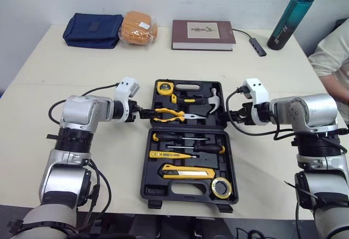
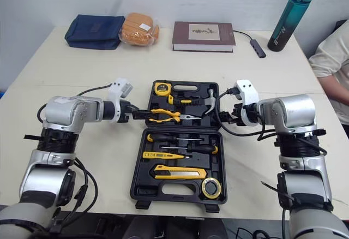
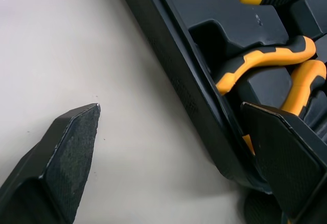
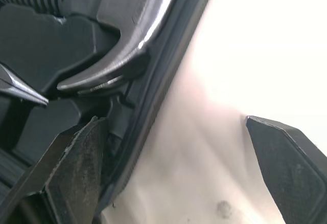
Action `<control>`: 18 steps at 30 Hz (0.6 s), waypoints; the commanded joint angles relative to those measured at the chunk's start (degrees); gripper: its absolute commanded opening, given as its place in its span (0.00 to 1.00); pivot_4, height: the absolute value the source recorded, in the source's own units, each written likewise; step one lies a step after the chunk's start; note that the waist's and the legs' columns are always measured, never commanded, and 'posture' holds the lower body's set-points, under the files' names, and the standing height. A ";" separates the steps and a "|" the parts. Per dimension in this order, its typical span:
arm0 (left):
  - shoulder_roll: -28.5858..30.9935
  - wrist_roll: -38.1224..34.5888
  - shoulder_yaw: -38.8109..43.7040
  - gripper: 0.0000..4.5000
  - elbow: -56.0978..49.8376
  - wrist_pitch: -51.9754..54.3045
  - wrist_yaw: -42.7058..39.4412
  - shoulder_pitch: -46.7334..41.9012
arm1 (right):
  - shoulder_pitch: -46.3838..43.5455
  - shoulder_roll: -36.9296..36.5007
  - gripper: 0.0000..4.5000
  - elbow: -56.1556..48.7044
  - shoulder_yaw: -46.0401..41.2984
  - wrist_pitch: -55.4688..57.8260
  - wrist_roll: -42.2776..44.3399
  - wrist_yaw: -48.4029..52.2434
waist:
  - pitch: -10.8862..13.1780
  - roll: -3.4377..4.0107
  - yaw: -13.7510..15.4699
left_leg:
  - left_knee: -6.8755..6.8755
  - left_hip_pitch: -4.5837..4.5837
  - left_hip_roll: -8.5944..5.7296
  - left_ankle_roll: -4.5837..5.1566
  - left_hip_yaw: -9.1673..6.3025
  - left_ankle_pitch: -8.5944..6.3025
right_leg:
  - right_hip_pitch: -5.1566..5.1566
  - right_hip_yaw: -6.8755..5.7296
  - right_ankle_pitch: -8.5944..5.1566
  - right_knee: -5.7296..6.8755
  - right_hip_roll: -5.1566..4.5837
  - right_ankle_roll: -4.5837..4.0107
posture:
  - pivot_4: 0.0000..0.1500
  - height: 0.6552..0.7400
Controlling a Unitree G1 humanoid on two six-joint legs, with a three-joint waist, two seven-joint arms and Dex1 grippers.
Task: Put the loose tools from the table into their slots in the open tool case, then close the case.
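**Reaching to both sides of an open tool case**

From the head camera, we see a black moulded-plastic tool case (image 1: 145, 184) lying open and flat on a smooth, pale table (image 1: 65, 75). The far half holds three tools:
- a yellow tape measure (image 1: 164, 88)
- pliers (image 1: 172, 115) with curved orange-and-black handles
- a hammer (image 1: 214, 100) with a polished steel head

The near half holds slim screwdrivers (image 1: 188, 138), a long yellow utility knife (image 1: 188, 172) and a ring of yellow tape (image 1: 221, 187), each in its own shaped recess.

The left gripper (image 1: 147, 112) sits at the left edge of the far half, and the right gripper (image 1: 232, 113) sits at its right edge. Along the far side of the table are a navy fabric pouch (image 1: 92, 30), a dark red hardback book (image 1: 203, 34) and a teal bottle (image 1: 292, 15). A person's light sleeve (image 1: 330, 59) shows at the right.

From the left wrist, we see two wedge-shaped fingers (image 3: 66, 157) faced with gritty black pads. They are spread wide and hold nothing. One hangs over bare table and the other over the case, beside the pliers' handles. The case's black wall runs between them.

From the right wrist, we see that gripper's fingers (image 4: 71, 168) also wide apart and empty. One is over the case interior, just beside the hammer's curved, shiny steel head. The other is over the table, with the case rim between them.
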 commanded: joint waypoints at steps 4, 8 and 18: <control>0.08 0.48 -3.12 0.61 -1.99 -1.08 -0.80 0.32 | 0.36 -0.57 0.58 -1.57 -0.25 -1.10 1.12 0.02 | 0.00 0.00 0.03 | 0.01 0.01 0.01 -0.01 0.00 0.00 | 0.00 0.00 0.00 0.01 0.00 0.00 | 1.00 1.00; -0.26 0.45 -3.17 0.60 -2.05 -0.75 -0.29 0.36 | 0.64 -0.84 0.47 -1.30 0.22 -1.70 1.45 -0.22 | 0.00 0.00 0.03 | 0.02 0.03 0.01 -0.01 0.02 0.00 | 0.01 0.04 0.00 0.03 0.01 0.00 | 1.00 1.00; -0.13 0.69 -4.93 0.24 -4.49 -2.21 -0.17 2.76 | 1.52 -0.44 0.26 -2.12 0.63 -2.43 1.50 -1.24 | -0.02 -0.01 0.05 | 0.02 0.11 0.01 -0.01 0.07 0.00 | 0.04 0.13 0.00 0.06 0.01 0.00 | 1.00 1.00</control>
